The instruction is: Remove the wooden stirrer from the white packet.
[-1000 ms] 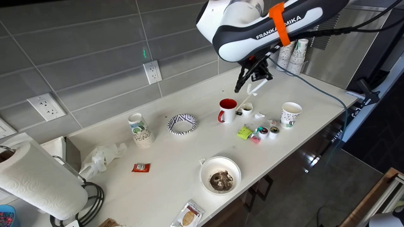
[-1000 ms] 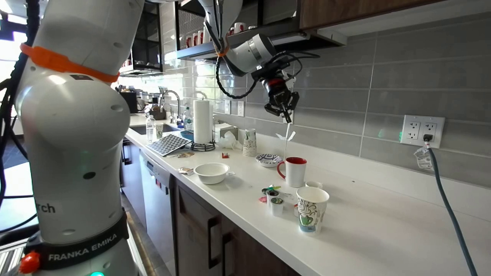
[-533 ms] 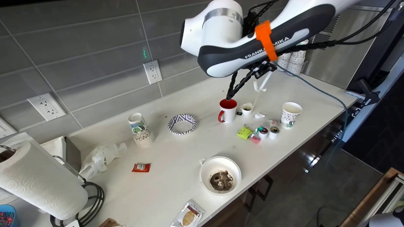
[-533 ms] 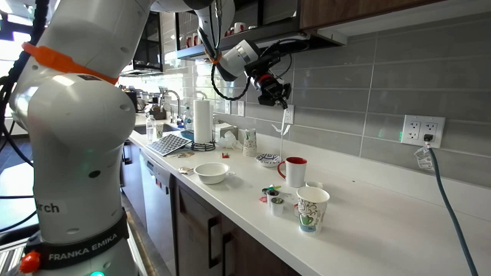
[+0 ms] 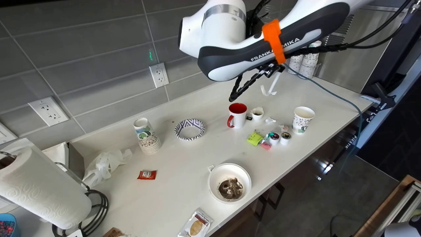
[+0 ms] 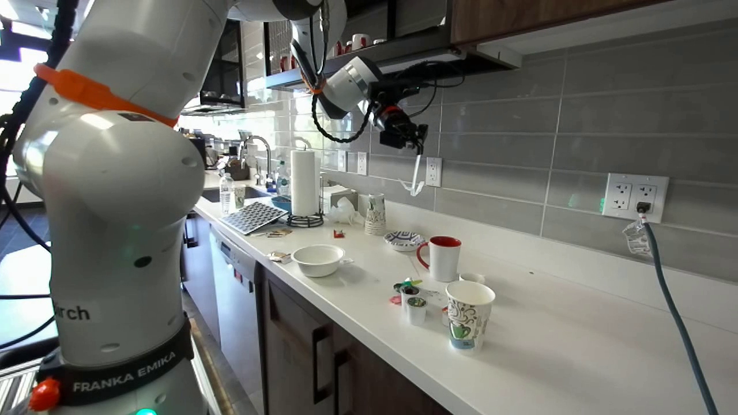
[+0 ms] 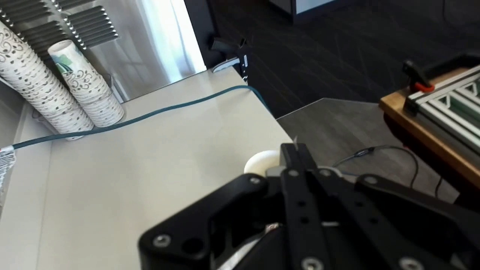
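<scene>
The white packet (image 6: 416,168) hangs from my gripper (image 6: 419,151), well above the counter. Its lower end is torn, with loose paper flaps spread to the sides. It also hangs below the arm in an exterior view (image 5: 273,83). In the wrist view my gripper (image 7: 298,147) has its fingertips pressed together, with a thin pale sliver of the packet (image 7: 295,140) between them. No wooden stirrer shows below the packet. A faint thin streak lies by the mug's handle in an exterior view; I cannot tell whether it is the stirrer.
A red-and-white mug (image 5: 237,115), a small white pod (image 5: 257,113), candy wrappers (image 5: 255,138) and a paper cup (image 5: 302,119) stand below. A white bowl (image 5: 229,183) and a patterned bowl (image 5: 189,129) are farther along. A blue cable (image 7: 161,110) crosses the counter.
My gripper has shifted and risen with the packet still in it. The thin tan stick that stuck out below the packet earlier no longer shows there.
</scene>
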`<act>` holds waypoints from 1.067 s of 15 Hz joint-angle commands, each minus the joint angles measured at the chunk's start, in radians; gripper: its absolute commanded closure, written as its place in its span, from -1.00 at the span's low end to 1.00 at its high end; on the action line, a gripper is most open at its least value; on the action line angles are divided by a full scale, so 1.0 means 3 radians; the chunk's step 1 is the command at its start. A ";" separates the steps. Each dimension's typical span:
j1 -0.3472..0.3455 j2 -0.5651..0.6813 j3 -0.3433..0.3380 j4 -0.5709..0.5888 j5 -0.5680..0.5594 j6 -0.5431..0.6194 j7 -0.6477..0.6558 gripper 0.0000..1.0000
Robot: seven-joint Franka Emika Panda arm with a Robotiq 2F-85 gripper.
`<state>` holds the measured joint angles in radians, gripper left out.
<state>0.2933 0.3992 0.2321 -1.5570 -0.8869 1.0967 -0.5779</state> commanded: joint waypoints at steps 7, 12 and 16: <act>0.0063 0.0183 0.0085 0.0410 -0.0090 -0.0454 -0.0489 1.00; -0.0024 0.0052 0.0109 0.0584 0.0443 -0.0404 -0.0206 1.00; -0.0090 -0.0195 0.0131 0.0421 0.1073 -0.0250 0.0264 1.00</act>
<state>0.2930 0.4079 0.2562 -1.4070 -0.6924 0.9837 -0.5891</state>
